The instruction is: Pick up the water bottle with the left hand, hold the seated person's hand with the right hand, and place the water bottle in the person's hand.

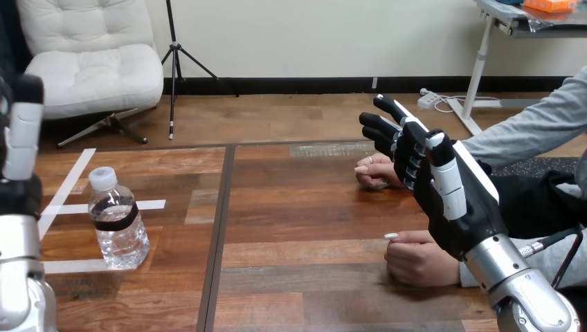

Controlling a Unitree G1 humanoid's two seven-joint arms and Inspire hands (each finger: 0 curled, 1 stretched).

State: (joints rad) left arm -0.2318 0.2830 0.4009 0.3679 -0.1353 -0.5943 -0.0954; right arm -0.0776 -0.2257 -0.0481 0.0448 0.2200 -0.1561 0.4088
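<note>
Water bottle (119, 225) stood upright on the left part of the desk (297, 228), among white tape lines (66, 188) and well apart from both of the person's hands. It was clear plastic with a white cap and a dark band round its upper body, and it looked close to full. It would probably feel fairly weighty for its size, with thin walls that give under a hard squeeze and a smooth, somewhat slippery skin. The best hold seemed to be round the body at or just below the band, firm but not crushing.

The left hand (22, 138) rose at the view's left edge, beside the bottle but not touching it; whether it was open or closed could not be told. The right hand (443, 187) hovered at the right with its fingers (379, 128) straight and spread, holding nothing, near the person's farther hand (377, 174) and above the nearer one (419, 261). Contact could not be told.

The desk was flat wood planking, giving the bottle a steady base.
</note>
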